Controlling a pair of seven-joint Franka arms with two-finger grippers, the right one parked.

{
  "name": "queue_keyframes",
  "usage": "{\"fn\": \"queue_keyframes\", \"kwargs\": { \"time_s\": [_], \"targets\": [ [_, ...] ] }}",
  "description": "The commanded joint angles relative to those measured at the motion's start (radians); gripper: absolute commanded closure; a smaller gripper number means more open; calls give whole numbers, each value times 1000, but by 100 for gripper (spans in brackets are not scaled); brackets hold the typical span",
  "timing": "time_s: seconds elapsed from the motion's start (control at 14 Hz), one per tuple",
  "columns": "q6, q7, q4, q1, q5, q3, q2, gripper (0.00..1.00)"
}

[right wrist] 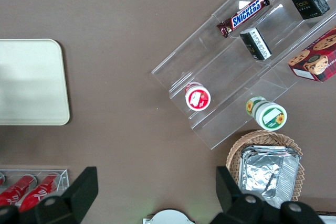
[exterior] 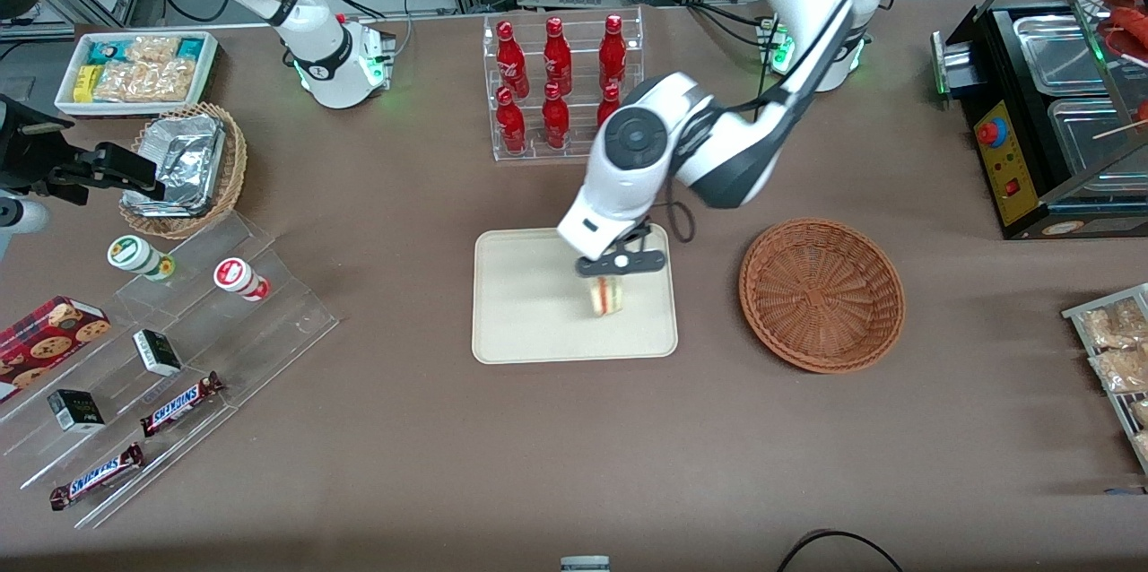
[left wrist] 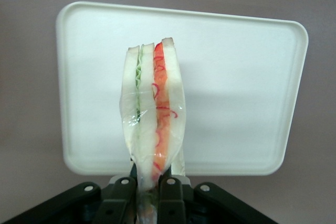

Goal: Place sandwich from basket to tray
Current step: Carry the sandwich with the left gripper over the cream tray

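The sandwich, a plastic-wrapped wedge of pale bread with red and green filling, hangs upright just above the cream tray. My left gripper is shut on its narrow end, one black finger pressed on each side. In the wrist view the tray lies flat underneath the sandwich. The reddish-brown wicker basket stands beside the tray toward the working arm's end of the table, with nothing in it.
An acrylic rack of red bottles stands farther from the front camera than the tray. Toward the parked arm's end are a tan basket of foil packets, a white snack bin and an acrylic stepped stand with snacks. A black warmer stands at the working arm's end.
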Motion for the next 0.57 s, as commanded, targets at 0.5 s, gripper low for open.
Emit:
{"fn": "queue_keyframes", "kwargs": {
  "time_s": [0.5],
  "targets": [
    [101, -8, 79, -95, 122, 15, 184, 100]
  ]
}}
